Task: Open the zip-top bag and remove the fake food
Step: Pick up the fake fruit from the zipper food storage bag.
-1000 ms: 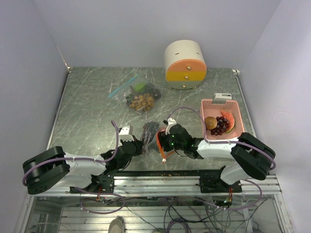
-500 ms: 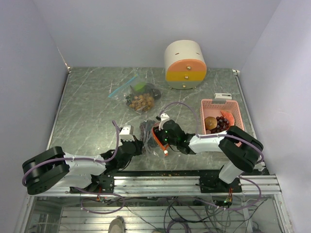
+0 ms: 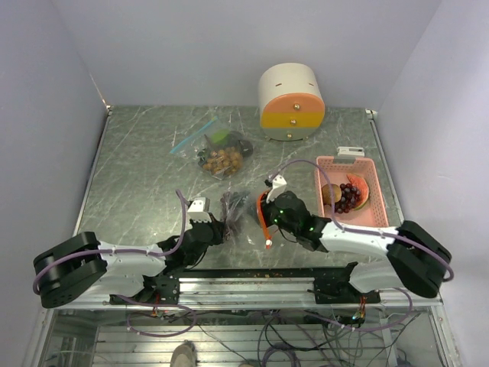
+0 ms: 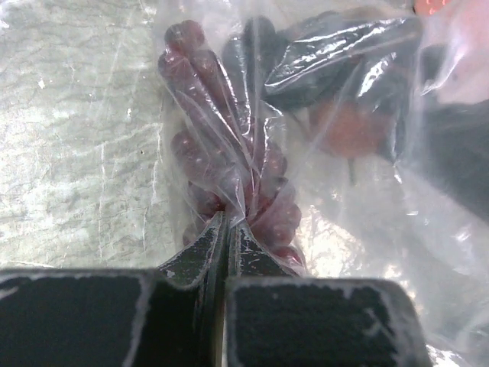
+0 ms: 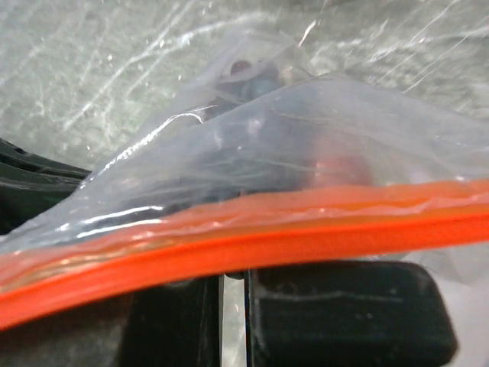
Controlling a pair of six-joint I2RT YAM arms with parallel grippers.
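A clear zip-top bag [image 3: 243,215] with an orange zip strip [image 3: 263,220] lies near the table's front edge, between my two grippers. Dark purple grapes [image 4: 214,145], part of the fake food, show through the plastic, with a reddish fruit [image 4: 348,130] behind them. My left gripper [image 4: 227,229] is shut on a pinch of the bag's film at its left end [image 3: 224,228]. My right gripper [image 5: 233,279] is closed on the bag's orange zip edge [image 5: 252,237], at the bag's right side [image 3: 265,216]. In the right wrist view the strip crosses in front of the fingertips and hides them.
A second bag [image 3: 220,153] with a blue zip holds tan grapes and a green piece at the back centre. A round cream-and-orange drawer box [image 3: 290,101] stands behind it. A pink basket [image 3: 365,210] with fruit sits at the right.
My right gripper has closed on the orange zip edge and is a little higher than before. The left gripper has kept its grip in place.
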